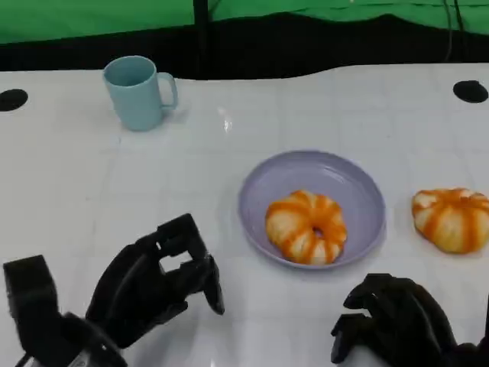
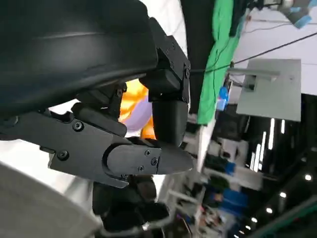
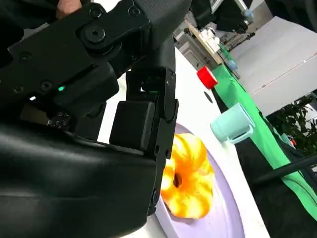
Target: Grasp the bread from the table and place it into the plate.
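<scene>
Both robot hands, left [image 1: 153,287] and right [image 1: 397,321], hovered empty with fingers mostly closed at the bench's [image 1: 76,183] near edge; one bread [image 1: 306,227] lay in the plate [image 1: 359,183], another [image 1: 452,219] just right.

Green backdrop [image 1: 92,15] behind white table [image 1: 76,191]

second bread [image 1: 454,219]: at the plate's three o'clock, cut by the head view's edge
plate [image 2: 132,113]: mostly hidden behind left hand [image 2: 129,134] in left wrist view
right hand [image 1: 397,321]: cropped at six o'clock
</scene>
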`<state>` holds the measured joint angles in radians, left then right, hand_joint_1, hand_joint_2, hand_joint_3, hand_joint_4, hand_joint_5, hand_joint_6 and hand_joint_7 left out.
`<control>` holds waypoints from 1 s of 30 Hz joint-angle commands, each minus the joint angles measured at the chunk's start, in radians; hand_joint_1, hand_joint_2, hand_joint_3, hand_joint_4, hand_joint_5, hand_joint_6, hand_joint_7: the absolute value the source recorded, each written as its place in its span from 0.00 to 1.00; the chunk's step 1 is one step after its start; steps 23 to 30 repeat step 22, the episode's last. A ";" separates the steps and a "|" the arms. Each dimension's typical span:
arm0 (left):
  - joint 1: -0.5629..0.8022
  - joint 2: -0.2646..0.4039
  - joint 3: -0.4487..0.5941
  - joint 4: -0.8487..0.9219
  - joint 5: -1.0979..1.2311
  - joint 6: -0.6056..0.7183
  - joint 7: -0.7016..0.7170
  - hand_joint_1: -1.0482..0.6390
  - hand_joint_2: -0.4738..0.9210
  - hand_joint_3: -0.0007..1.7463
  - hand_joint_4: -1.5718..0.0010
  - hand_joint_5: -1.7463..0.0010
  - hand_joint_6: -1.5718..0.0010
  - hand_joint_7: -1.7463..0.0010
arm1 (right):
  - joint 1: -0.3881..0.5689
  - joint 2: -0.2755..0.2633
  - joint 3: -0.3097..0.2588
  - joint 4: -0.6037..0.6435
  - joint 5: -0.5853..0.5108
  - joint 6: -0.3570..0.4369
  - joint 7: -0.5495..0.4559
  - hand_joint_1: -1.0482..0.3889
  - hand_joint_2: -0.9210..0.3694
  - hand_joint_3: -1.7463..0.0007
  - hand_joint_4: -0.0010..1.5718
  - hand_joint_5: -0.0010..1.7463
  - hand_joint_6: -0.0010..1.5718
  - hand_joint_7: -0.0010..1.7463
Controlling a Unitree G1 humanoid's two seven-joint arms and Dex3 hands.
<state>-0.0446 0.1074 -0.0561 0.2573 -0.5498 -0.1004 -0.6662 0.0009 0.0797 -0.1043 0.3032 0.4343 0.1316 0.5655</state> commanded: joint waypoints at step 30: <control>0.004 -0.058 0.113 0.045 -0.002 0.111 -0.078 0.21 1.00 0.13 0.44 0.00 0.59 0.00 | -0.013 -0.022 -0.019 0.017 0.009 -0.002 0.010 0.02 0.15 1.00 0.99 0.45 1.00 0.21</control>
